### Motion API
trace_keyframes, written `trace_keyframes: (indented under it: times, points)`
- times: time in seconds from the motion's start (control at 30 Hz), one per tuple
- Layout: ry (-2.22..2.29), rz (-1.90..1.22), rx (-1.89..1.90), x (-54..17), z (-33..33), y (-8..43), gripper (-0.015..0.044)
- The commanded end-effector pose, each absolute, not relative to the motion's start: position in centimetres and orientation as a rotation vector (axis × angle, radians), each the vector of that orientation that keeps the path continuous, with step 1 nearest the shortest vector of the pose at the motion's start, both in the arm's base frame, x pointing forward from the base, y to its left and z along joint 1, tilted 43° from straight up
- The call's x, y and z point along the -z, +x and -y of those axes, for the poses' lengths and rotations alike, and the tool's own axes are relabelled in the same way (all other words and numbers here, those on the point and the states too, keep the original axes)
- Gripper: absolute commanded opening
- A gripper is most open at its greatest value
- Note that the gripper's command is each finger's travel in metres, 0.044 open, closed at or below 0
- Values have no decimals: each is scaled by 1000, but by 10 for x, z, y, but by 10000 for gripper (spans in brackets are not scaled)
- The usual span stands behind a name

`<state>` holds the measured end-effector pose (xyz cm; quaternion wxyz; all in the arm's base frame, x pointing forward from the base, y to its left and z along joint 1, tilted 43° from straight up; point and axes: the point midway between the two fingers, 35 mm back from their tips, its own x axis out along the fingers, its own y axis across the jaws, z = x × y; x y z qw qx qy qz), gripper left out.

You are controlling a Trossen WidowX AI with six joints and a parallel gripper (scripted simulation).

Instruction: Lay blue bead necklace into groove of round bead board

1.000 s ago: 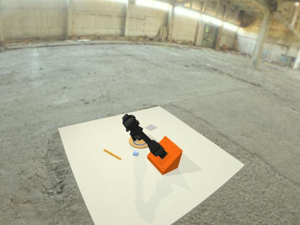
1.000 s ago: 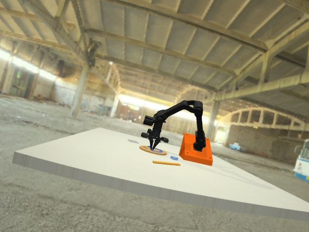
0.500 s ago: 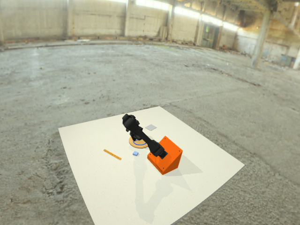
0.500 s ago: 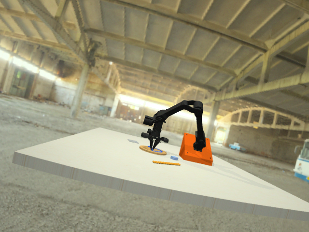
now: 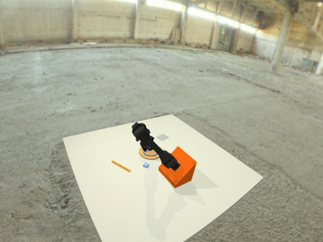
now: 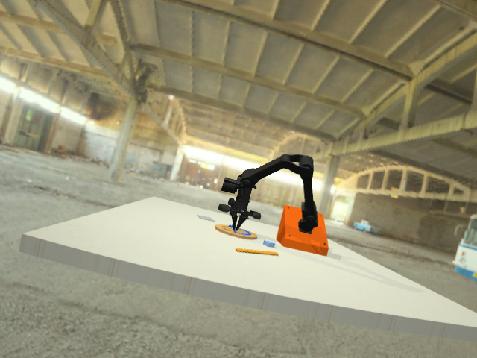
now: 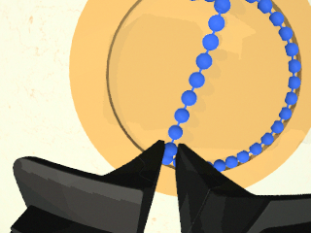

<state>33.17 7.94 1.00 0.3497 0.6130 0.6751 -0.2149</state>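
The round bead board [image 5: 141,153] [image 6: 220,230] [image 7: 87,73] lies flat, with a thin circular groove. The blue bead necklace [image 5: 150,155] [image 7: 204,61] lies on it. In the wrist view its right side follows the groove, while a nearly straight run of beads crosses the inside of the ring from the top to the fingertips. The left arc of the groove holds no beads. My gripper [image 6: 235,231] [image 7: 170,148] points down at the groove's near edge in the wrist view, shut on a bead of the necklace. The fingers hide some nearby beads, and the necklace's top part is out of the wrist view.
A small blue block [image 5: 145,165] [image 6: 268,243] lies near the board, and an orange bead strand [image 5: 120,166] [image 6: 256,251] lies farther off. A flat grey square [image 5: 162,136] [image 6: 205,217] lies beyond the board. The arm stands on an orange base block [image 5: 185,161] [image 6: 288,227].
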Motion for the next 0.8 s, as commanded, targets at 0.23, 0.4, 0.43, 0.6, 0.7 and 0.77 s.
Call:
trace_keyframes:
  times: [0.23,0.4,0.43,0.6,0.7,0.77]
  points:
    - [1588,-1748,548,-19,-86,341,0]
    - [1588,-1748,548,-16,-89,341,0]
    - [1589,-1748,548,-15,-90,341,0]
    - [1589,-1748,548,-13,-92,341,0]
    - [1587,-1739,544,-15,-89,343,53]
    - [1587,-1739,544,-15,-89,343,105]
